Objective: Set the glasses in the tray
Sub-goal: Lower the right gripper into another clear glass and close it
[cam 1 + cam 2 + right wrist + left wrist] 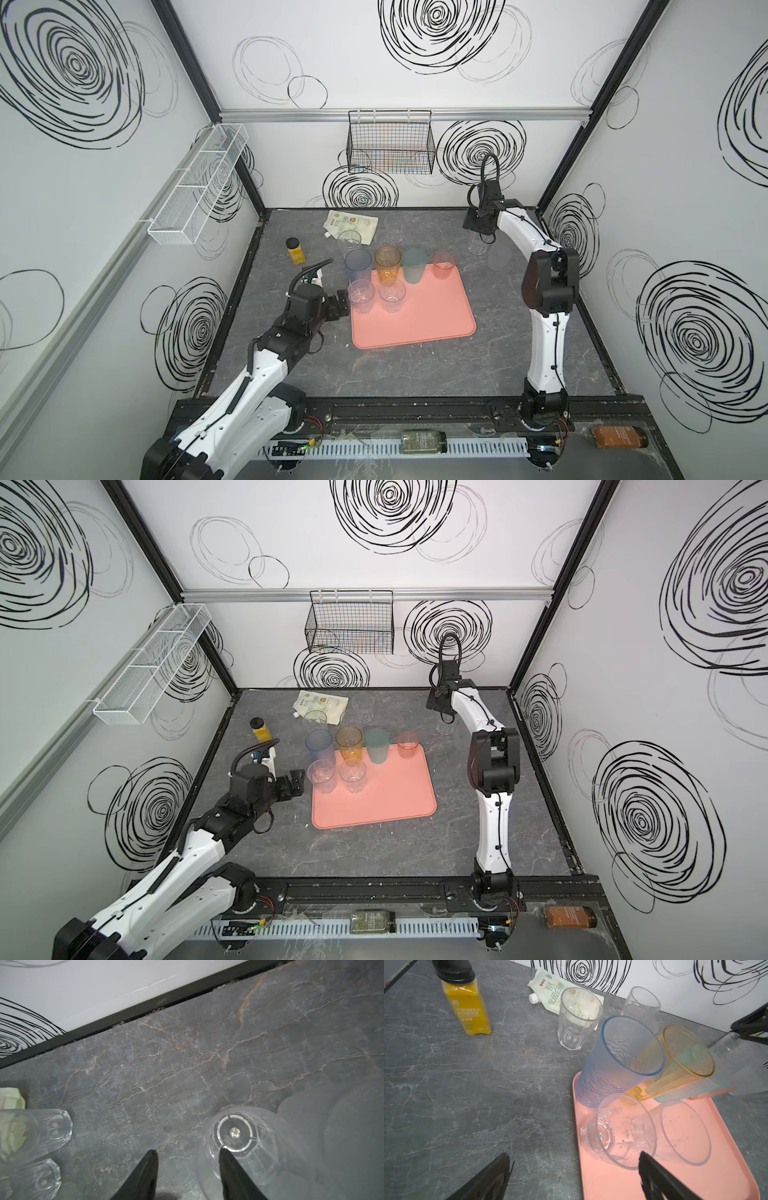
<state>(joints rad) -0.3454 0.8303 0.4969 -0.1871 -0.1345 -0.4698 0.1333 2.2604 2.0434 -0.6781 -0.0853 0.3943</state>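
At table centre, salmon-pink tray (419,332). Along its 12 o'clock edge, upright, from 9 toward 3: blue tumbler (358,266), amber tumbler (387,264), teal tumbler (414,266), pink glass (443,266). Toward the tray's 10 o'clock corner, two clear faceted glasses (360,296) side by side. Off the tray at 12 o'clock, two clear glasses (348,245) by a white pouch (550,987) printed "优级白糖". At 10 o'clock, yellow bottle (467,1007) labelled "TURMERIC POWDER". Left gripper (573,1157) at the tray's 9 o'clock, jaws wide apart, clamping nothing. Right gripper (188,1151) at 1 o'clock, jaws partly apart, one finger over a lone clear glass (259,1140); contact impossible to tell.
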